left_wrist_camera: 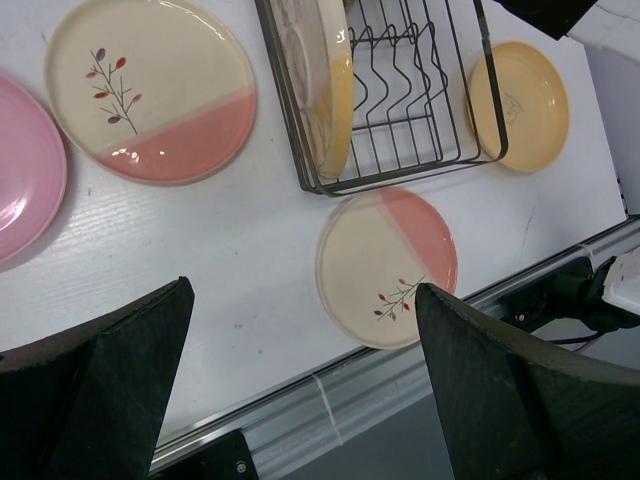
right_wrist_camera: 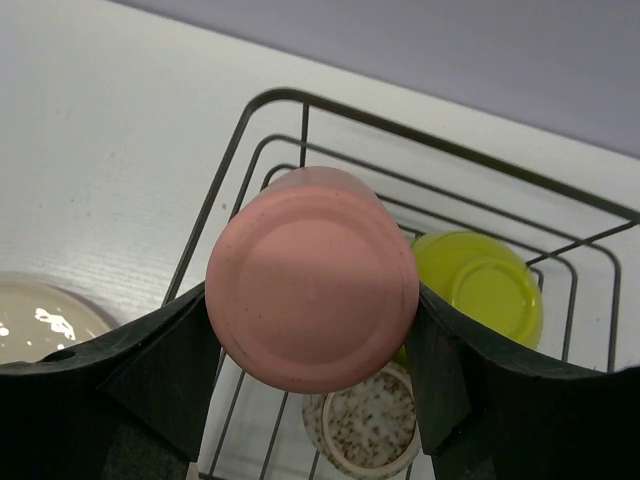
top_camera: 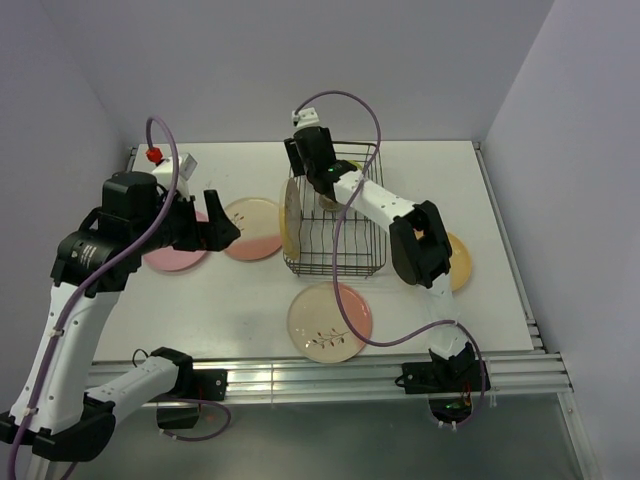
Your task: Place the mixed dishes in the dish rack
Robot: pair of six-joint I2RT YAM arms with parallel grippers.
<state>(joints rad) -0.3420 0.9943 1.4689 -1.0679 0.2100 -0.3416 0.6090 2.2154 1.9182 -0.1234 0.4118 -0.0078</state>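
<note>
Salmon-pink tumbler (right_wrist_camera: 312, 278); lime-green bowl (right_wrist_camera: 480, 285); blk rack (top_camera: 330, 235); cup (right_wrist_camera: 365, 430) cream w/ brown speckles.

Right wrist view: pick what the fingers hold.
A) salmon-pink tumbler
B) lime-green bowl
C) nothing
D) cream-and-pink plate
A: the salmon-pink tumbler sits between both fingers, touching each, over the dish rack where the lime-green bowl lies.

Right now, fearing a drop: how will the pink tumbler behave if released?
The pink tumbler looks rigid, undented in the right gripper. Its smooth round wall could slip, and would probably roll if laid sideways in the rack.
</note>
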